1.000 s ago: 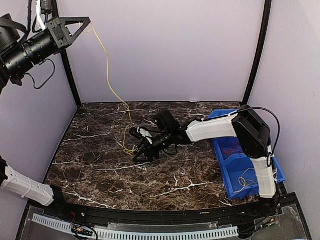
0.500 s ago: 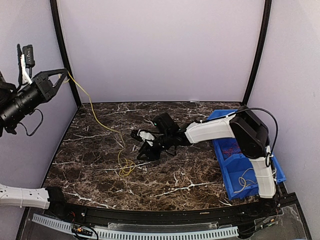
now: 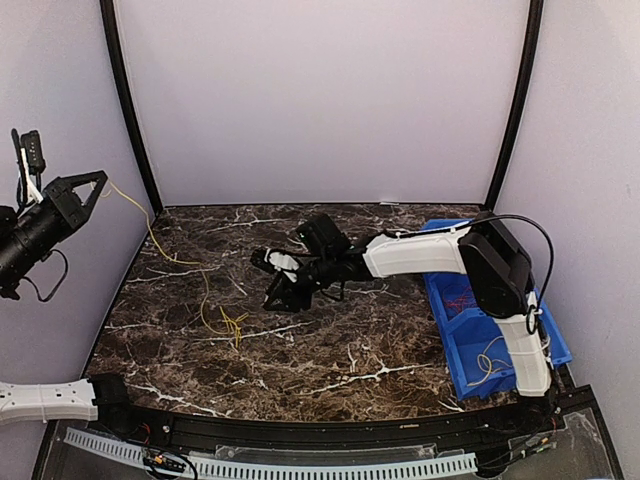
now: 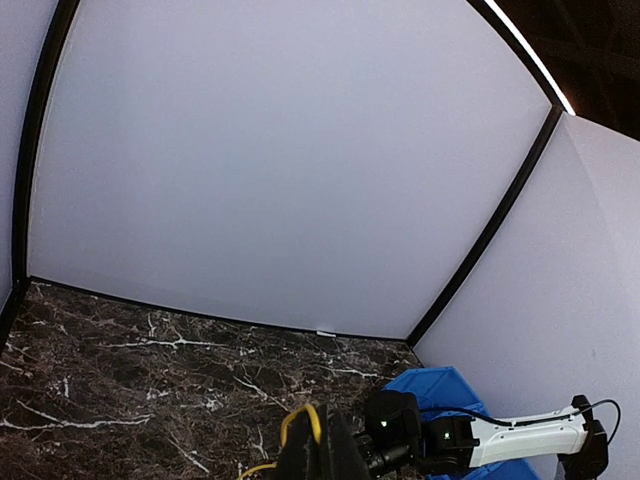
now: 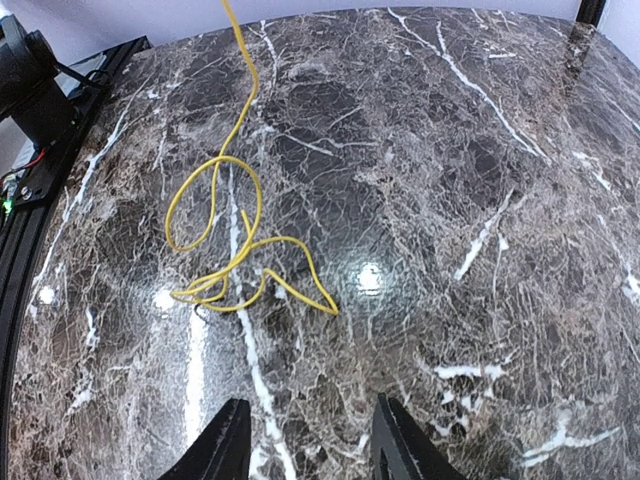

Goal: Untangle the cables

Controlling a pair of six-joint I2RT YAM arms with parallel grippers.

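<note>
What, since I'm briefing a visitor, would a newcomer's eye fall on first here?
The yellow cable, strung from the shut left tool, high at far left, down to loose loops on the marble table. Then the right tool, open and empty near those loops, and the blue bin at the table's right edge.

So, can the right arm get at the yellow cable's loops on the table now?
Probably yes. The right gripper hangs open just short of the yellow cable loops, and nothing shows between them. The left gripper holds the cable's other end well aside.
</note>
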